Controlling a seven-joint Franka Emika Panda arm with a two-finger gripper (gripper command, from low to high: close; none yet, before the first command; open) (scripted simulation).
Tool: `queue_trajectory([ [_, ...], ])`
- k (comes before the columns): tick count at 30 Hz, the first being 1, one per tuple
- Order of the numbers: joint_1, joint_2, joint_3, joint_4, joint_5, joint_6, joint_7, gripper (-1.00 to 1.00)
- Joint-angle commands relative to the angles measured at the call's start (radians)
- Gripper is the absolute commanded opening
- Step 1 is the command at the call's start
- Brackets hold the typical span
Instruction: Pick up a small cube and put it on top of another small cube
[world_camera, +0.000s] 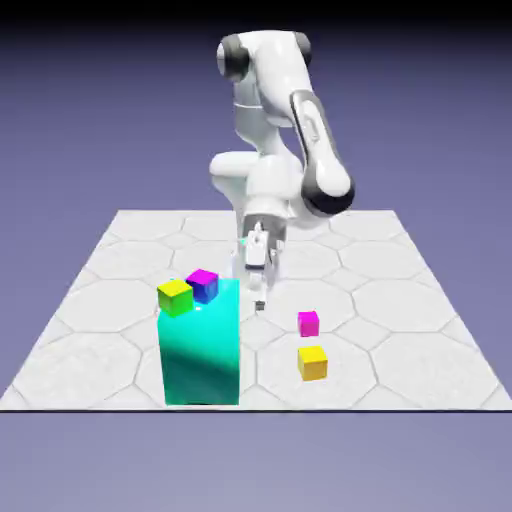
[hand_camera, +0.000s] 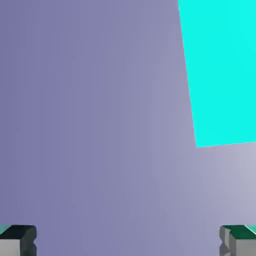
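The fingers of the gripper (hand_camera: 128, 241) are wide apart with nothing between them, so I judge the step is approaching the plain golden-yellow cube (world_camera: 312, 364), which sits on the pale, hexagon-patterned table (world_camera: 420, 340). Next move needs carrying the hand toward it, away from the smooth, glossy turquoise block (world_camera: 202, 358).
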Motion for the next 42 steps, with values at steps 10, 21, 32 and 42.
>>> queue_trajectory([
  [10,-0.029,0.189,0.103,0.123,0.435,0.115,0.122,0.00],
  [21,-0.061,0.396,0.217,0.259,0.913,0.242,0.257,0.00],
  [32,-0.027,0.432,0.184,0.269,0.893,0.216,0.288,-1.00],
  [42,-0.039,0.311,0.090,0.269,0.529,-0.023,0.029,-1.00],
])
